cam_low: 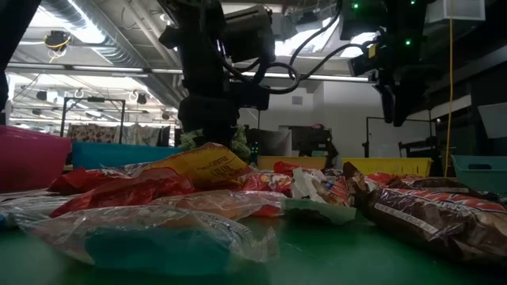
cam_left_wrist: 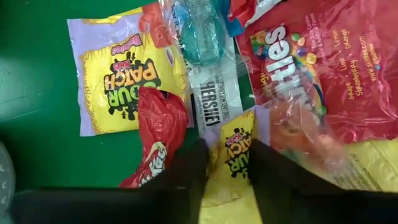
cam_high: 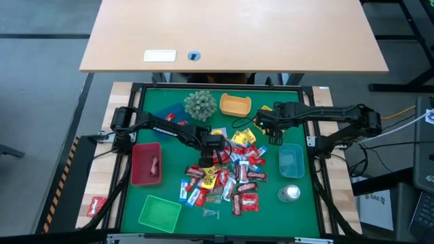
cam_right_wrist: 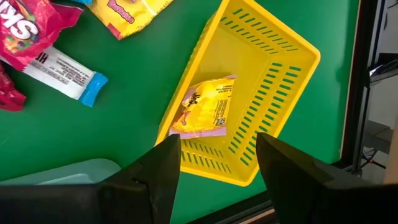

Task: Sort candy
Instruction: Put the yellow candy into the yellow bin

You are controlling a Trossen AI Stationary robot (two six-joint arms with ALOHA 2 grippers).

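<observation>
You've got a heap of small crinkly wrapped candy [cam_high: 227,176] spread over the centre and lower centre of the high view, on the flat green mat [cam_high: 169,203]. Wrappers are glossy film: red, yellow, blue-white, some clear. In the left wrist view you can read a flat yellow-and-lilac Sour Patch packet [cam_left_wrist: 124,78] at upper left, a silvery Hershey's bar [cam_left_wrist: 214,99] mid-frame, and a wide red Skittles bag [cam_left_wrist: 329,68] at upper right, its film shiny and creased.

Your left gripper [cam_high: 207,157] sits at centre of the high view, down on the pile's upper edge. Its dark fingers [cam_left_wrist: 186,171] are clamped on a small yellow Sour Patch packet [cam_left_wrist: 233,155], w/ a twisted red wrapper [cam_left_wrist: 158,134] just beside it.

Your right gripper [cam_high: 274,132] is right of centre in the high view, fingers [cam_right_wrist: 165,168] apart, nothing between them. Its wrist cam looks down on a rectangular yellow slotted plastic basket [cam_right_wrist: 283,68], tilted diagonally in frame, w/ one yellow-and-lilac packet [cam_right_wrist: 205,109] lying flat inside.

Other trays in the high view: smooth red plastic tray [cam_high: 146,163] at left w/ one red sweet in it, lime-green tray [cam_high: 159,213] at lower left, pale blue tray [cam_high: 291,161] at right, orange-yellow tray [cam_high: 235,104] at upper centre. A spiky grey-green plant ball [cam_high: 200,104] sits just left of that one. One red packet [cam_high: 96,205] lies off the mat on the wooden edge, lower left.
</observation>
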